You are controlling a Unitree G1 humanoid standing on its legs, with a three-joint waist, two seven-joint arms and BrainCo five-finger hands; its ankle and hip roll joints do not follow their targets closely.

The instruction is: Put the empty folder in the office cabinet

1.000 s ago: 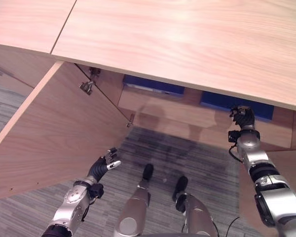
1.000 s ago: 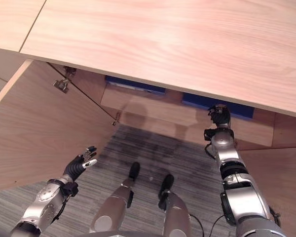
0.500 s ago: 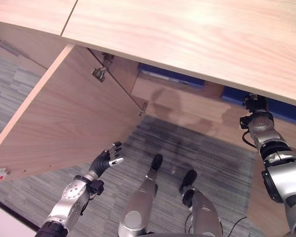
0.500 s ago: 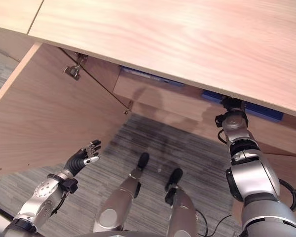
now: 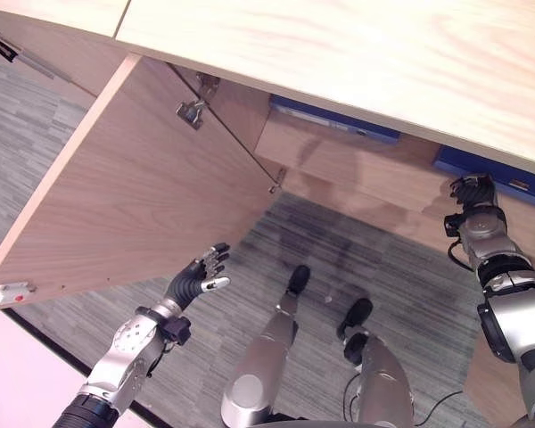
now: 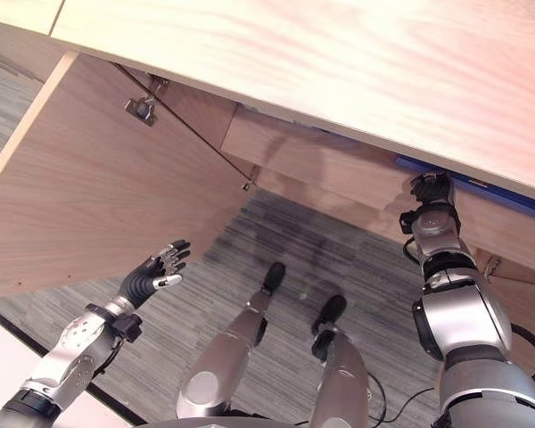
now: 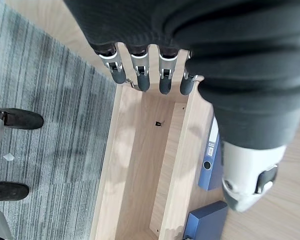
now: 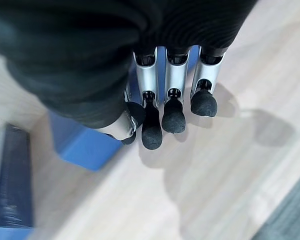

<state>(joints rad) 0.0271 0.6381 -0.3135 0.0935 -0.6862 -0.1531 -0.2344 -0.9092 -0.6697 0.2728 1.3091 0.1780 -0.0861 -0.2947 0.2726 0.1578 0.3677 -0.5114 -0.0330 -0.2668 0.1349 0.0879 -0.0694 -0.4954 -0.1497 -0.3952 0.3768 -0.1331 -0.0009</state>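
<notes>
Left hand in front of the open cabinet

The left hand (image 7: 155, 75), fingers straight, hangs above the floor by the cabinet's open door; two blue folders (image 7: 210, 160) lie at four o'clock, grey carpet (image 7: 45, 115) at nine.

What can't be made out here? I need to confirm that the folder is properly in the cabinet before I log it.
- Blue folder by the right hand: the cabinet top covers most of it in the eye views.
- Whether that hand touches it: in the right wrist view, the fingers hang relaxed over the shelf and the folder is partly behind the hand.
- Second folder: just an edge shows.
- Left hand: open, idle by the door.
</notes>
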